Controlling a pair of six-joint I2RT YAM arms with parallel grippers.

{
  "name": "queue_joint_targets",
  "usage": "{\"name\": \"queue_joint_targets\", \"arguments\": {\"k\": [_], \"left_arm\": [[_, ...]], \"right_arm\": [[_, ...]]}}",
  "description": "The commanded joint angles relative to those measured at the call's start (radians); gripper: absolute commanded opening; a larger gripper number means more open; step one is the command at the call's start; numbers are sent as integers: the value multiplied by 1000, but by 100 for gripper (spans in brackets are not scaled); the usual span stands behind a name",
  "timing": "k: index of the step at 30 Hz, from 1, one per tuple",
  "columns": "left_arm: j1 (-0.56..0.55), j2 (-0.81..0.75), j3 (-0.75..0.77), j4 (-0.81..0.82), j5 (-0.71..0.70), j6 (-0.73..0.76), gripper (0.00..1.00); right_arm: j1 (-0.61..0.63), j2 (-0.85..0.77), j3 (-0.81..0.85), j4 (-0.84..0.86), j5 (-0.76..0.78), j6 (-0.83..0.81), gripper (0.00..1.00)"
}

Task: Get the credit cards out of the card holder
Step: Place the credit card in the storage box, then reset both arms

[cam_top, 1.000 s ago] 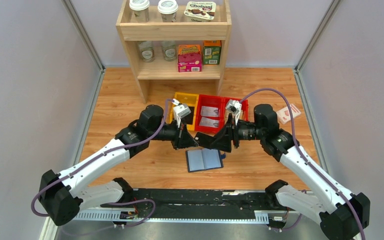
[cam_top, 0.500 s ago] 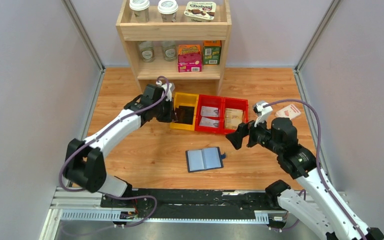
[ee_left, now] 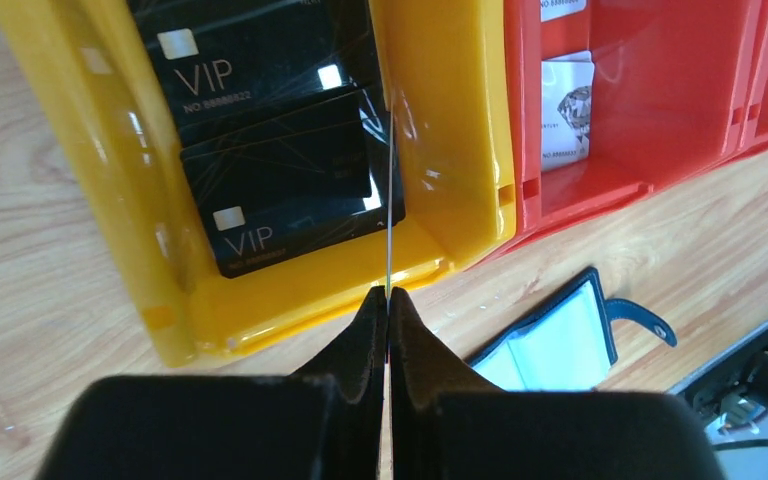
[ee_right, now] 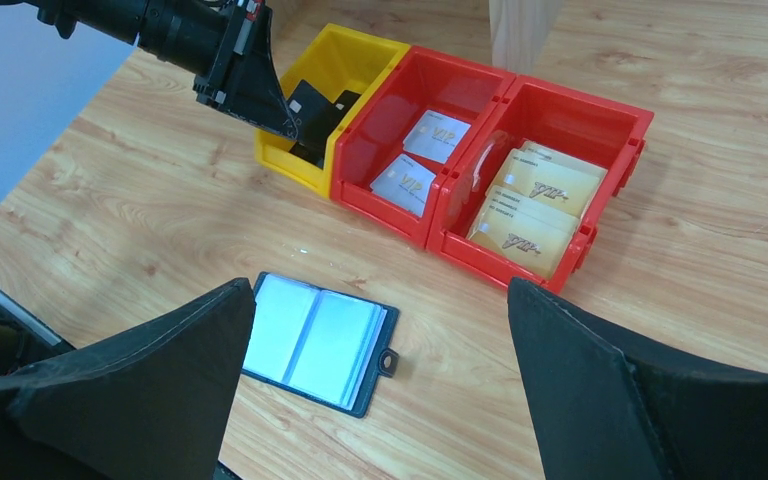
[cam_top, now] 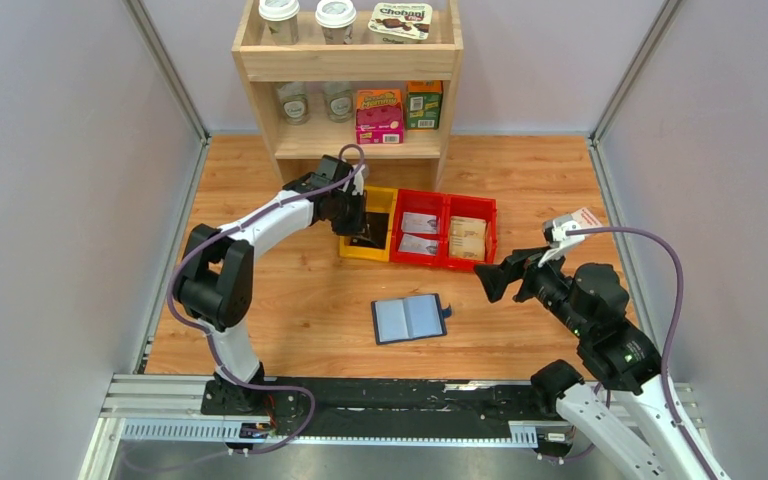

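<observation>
The left end effector [ee_left: 388, 296] is clamped shut on a black card [ee_right: 307, 108], which the left wrist view shows edge-on as a thin line running out from the fingertips. The card hangs over the yellow bin [ee_left: 442, 150], close along the inner wall on the side facing the red bins [cam_top: 444, 262]. Whether it touches that wall or the cards below cannot be told. Two VIP cards [ee_left: 285, 185] lie flat and overlapping on the yellow bin's floor, filling most of it and leaving only a narrow margin at the walls.

The holder [cam_top: 409, 319] lies open on the table [cam_top: 290, 300] with its pale sleeves up and its snap tab sticking out from the edge nearest the right arm. Bare wood surrounds it on every side, and a clear strip separates it from the bins' front edge.

The right end effector [cam_top: 490, 281] has its jaws spread wide and holds nothing. It sits to the right of the holder, apart from it, near the front corner of the red bins. The red bins touch the yellow one side by side. A shelf [cam_top: 350, 62] stands just behind them, so room is tight at the back, and the table is open at both ends of the row.
</observation>
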Motion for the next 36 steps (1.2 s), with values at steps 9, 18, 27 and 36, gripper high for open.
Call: {"name": "queue_joint_targets", "arguments": {"k": [9,18,27,36], "left_arm": [[3,18,87,-76,-82,-20,33],[3,-186,104,-214,-297,11,53],[10,-679,-92,-246,-617,-20,77],[10,-1188,-306,-251,-952,56,82]], "right_arm": [[-4,-43,32,-59,137,16,100],[-4,-127,74,-128,371,12,100],[-4,-224,88,-181,685,19,100],[-4,-336,49,-161,868,-25,100]]}}
